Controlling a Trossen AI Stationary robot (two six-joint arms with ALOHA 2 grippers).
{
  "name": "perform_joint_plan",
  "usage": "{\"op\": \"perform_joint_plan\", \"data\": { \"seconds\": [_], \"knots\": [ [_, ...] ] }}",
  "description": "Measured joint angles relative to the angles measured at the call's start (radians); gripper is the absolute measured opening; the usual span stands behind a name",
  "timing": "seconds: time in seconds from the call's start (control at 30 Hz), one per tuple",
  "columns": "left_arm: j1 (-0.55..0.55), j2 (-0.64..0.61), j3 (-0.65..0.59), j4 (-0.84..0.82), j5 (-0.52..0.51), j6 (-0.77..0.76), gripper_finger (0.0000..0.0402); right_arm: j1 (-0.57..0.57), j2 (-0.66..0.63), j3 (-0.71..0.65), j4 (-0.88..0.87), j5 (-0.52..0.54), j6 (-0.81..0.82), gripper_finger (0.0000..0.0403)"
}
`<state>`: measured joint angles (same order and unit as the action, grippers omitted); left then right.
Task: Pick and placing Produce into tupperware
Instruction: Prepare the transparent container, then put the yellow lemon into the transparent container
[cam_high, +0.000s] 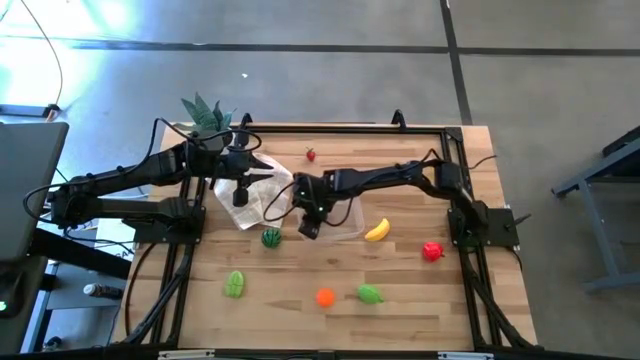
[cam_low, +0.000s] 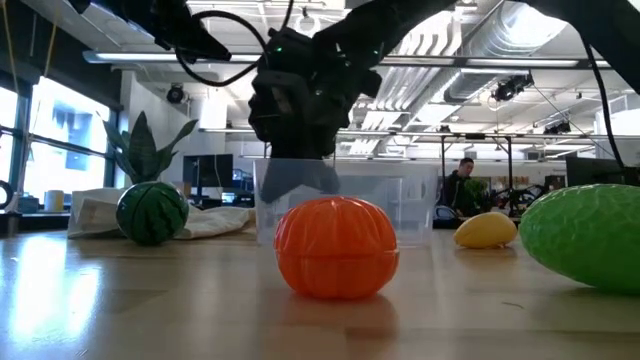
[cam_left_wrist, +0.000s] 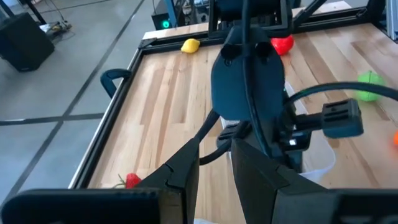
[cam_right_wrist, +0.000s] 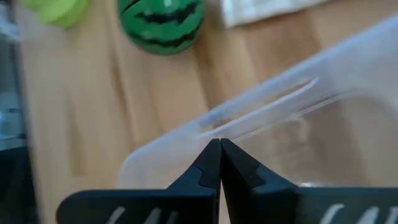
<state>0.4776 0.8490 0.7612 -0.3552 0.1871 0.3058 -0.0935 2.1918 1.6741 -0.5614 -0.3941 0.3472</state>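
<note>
The right gripper's (cam_right_wrist: 219, 163) jaws are pressed together, holding nothing, over the clear, shallow rectangular plastic tupperware (cam_high: 345, 218) at the middle of the wooden table (cam_high: 420, 300). The left gripper's (cam_left_wrist: 214, 171) jaws stand slightly apart, holding nothing, above crumpled white paper (cam_high: 262, 195) toward the far left. Near the front edge lie an orange toy fruit (cam_high: 325, 297) and two green ones. A striped green toy watermelon (cam_high: 271, 238) sits just beside the tupperware; a yellow toy banana (cam_high: 377, 230) lies to its right.

Crowded middle, open front

We are seeing the right gripper (cam_high: 309, 228) blocking the tupperware (cam_high: 345, 218); bare table (cam_high: 300, 265) is lying between the scattered fruit.
</note>
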Motion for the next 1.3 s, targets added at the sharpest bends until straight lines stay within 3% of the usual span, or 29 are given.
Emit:
{"op": "perform_joint_plan", "data": {
  "seconds": [0.6,1.07,1.3],
  "knots": [
    [0.000,0.000,0.000,0.003,-0.023,0.000,0.0085,-0.091,0.007,0.013,-0.042,0.185,-0.008,0.0000],
    [0.000,0.000,0.000,0.002,-0.023,0.000,0.0085,-0.114,0.007,0.012,-0.049,0.201,-0.011,0.0000],
    [0.000,0.000,0.000,0.002,-0.023,0.000,0.0085,-0.114,0.007,0.013,-0.053,0.115,-0.007,0.0000]
  ]
}}
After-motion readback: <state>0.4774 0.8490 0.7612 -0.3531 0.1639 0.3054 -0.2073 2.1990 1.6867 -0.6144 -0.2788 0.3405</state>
